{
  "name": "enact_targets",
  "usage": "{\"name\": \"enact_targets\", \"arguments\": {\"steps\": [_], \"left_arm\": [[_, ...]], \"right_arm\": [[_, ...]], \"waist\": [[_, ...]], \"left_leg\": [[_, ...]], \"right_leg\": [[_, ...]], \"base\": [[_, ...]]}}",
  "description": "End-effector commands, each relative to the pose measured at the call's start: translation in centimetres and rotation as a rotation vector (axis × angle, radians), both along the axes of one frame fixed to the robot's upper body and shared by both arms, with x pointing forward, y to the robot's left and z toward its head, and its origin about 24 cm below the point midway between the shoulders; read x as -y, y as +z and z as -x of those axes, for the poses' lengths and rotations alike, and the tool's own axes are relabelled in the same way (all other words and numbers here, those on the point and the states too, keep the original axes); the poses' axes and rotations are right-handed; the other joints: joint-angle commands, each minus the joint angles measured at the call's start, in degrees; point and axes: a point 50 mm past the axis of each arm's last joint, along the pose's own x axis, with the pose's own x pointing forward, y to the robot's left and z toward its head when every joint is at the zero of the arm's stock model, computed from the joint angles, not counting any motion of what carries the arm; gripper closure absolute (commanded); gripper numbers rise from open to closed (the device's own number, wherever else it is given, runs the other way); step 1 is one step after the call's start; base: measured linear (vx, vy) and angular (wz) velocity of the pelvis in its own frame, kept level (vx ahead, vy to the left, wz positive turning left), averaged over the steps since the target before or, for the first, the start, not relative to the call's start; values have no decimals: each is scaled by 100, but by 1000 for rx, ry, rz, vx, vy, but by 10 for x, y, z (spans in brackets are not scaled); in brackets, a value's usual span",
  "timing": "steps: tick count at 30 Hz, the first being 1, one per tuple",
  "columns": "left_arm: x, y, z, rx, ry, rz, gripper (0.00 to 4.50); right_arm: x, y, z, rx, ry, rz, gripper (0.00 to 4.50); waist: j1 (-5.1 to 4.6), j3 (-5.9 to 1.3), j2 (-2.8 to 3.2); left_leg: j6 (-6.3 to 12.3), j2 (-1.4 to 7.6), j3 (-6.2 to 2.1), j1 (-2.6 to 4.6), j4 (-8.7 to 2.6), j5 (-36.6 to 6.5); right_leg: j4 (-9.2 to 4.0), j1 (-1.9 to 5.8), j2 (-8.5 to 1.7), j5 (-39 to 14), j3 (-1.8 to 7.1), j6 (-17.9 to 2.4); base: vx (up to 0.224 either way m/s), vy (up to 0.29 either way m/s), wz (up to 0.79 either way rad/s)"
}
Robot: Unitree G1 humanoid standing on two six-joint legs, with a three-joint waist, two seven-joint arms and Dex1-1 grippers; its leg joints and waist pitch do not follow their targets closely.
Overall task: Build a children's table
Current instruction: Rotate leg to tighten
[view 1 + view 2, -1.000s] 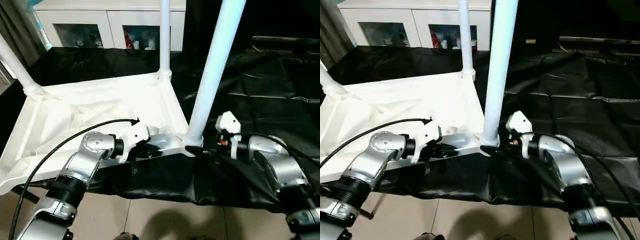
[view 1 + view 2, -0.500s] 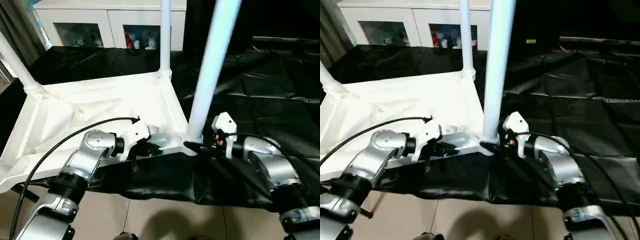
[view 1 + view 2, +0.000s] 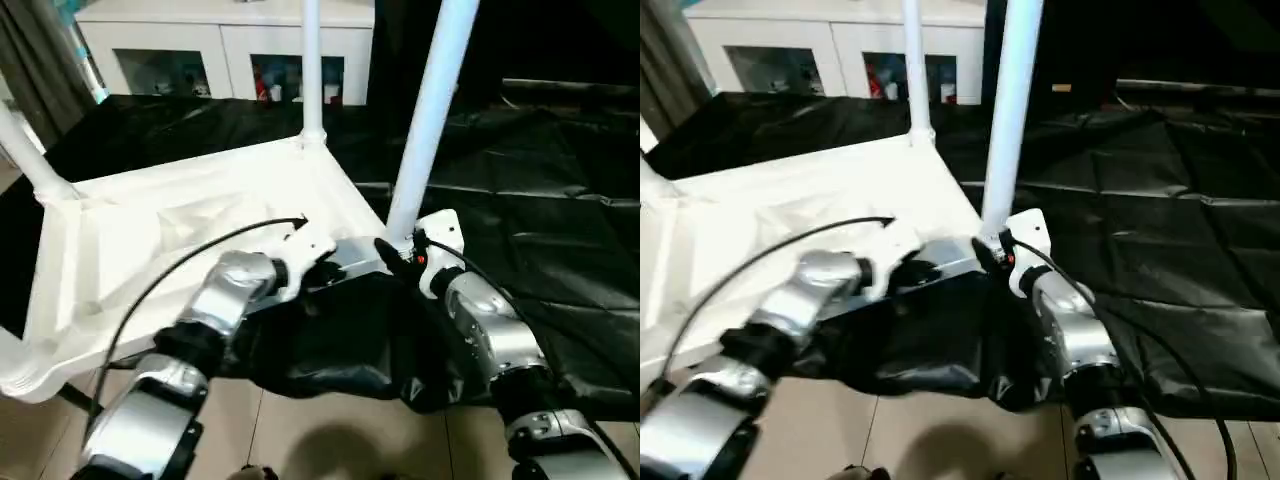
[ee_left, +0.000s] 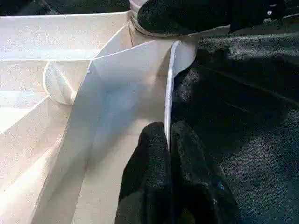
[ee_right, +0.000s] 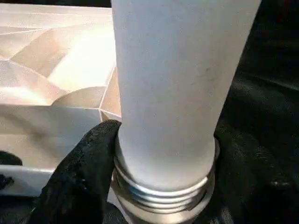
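The leg (image 5: 177, 88) stands right between the fingers (image 5: 77, 177) of the right claw (image 3: 398, 258), which is closed around its base just above the threaded collar, so nothing separates claw and leg; the other finger sits on the far side of the tube. The leg's long axis runs straight up from the claw, nearly vertical with a slight lean, and its top leaves the head views. Its foot end points down into the near corner socket of the top (image 3: 200, 215), directly under the right claw. In the right wrist view a few thread turns show above the socket, so the leg looks not fully seated, and I judge the next move turns about that upright axis. The left claw (image 4: 167, 140) is pinched shut on the thin upright rim of the top, a little along the near edge from the same corner, likely steadying it. The top lies upside down, ribs up, on the black sheet (image 3: 530, 190). Two more legs (image 3: 310, 70) stand upright in the far corners, well beyond both claws. The right arm is the nearer one to the working leg.
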Motion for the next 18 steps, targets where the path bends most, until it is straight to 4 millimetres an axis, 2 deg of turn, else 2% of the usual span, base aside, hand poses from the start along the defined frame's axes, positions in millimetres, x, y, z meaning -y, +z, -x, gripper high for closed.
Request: {"name": "enact_targets", "arguments": {"steps": [1, 3, 5, 6, 7, 9, 11, 12, 18], "left_arm": [[12, 10, -8, 60, 107, 82, 450], [14, 9, -5, 61, 59, 83, 450], [11, 8, -2, 51, 2, 83, 450], [11, 8, -2, 51, 2, 83, 450], [8, 7, 0, 43, -21, 77, 450], [2, 5, 2, 33, -56, 70, 450], [-11, 4, 8, 3, -134, 59, 450], [-21, 3, 12, -15, -174, 42, 450], [-41, 4, 19, -39, -252, 14, 450]], "right_arm": [[-41, -26, 20, -113, 177, -45, 119], [-42, -22, 20, -101, 212, -72, 105], [-38, -18, 20, -86, 250, -53, 84], [-38, -18, 20, -86, 250, -53, 60], [-34, -16, 20, -79, 274, -42, 60], [-28, -13, 20, -71, 312, -31, 58], [-9, -3, 20, -55, 392, -13, 58], [3, 2, 20, -46, 441, 3, 58], [19, 11, 25, -46, 560, 37, 58]], "waist": [[-31, -286, -108], [-28, -315, -111], [-10, -321, -121], [-8, -326, -124], [-8, -326, -124], [21, -351, -129], [36, -366, -142], [41, -384, -127], [99, -415, -125]], "left_leg": [[83, 192, -169, 194, -474, -2561], [117, 206, -174, 155, -495, -2447], [155, 202, -150, 171, -484, -2398], [195, 201, -144, 148, -478, -2297], [195, 201, -144, 148, -478, -2297], [293, 208, -132, 115, -459, -2020], [382, 216, -117, 95, -444, -1820], [473, 221, -110, 85, -423, -1733], [552, 238, -44, 74, -328, -1339]], "right_leg": [[-547, 67, -259, -3051, 98, -660], [-517, 115, -267, -2706, 104, -741], [-509, 98, -274, -2553, 126, -818], [-491, 119, -287, -2446, 136, -869], [-491, 119, -287, -2446, 136, -869], [-457, 162, -300, -2151, 146, -941], [-411, 198, -294, -1824, 142, -1070], [-384, 210, -293, -1731, 133, -1142], [-291, 179, -265, -1279, 142, -1368]], "base": [[0, 0, 0], [0, 0, 0], [0, 0, 0], [0, 0, 0], [0, 0, 0], [0, 0, 0], [0, 0, 0], [0, 0, 0], [12, -9, 0]]}}
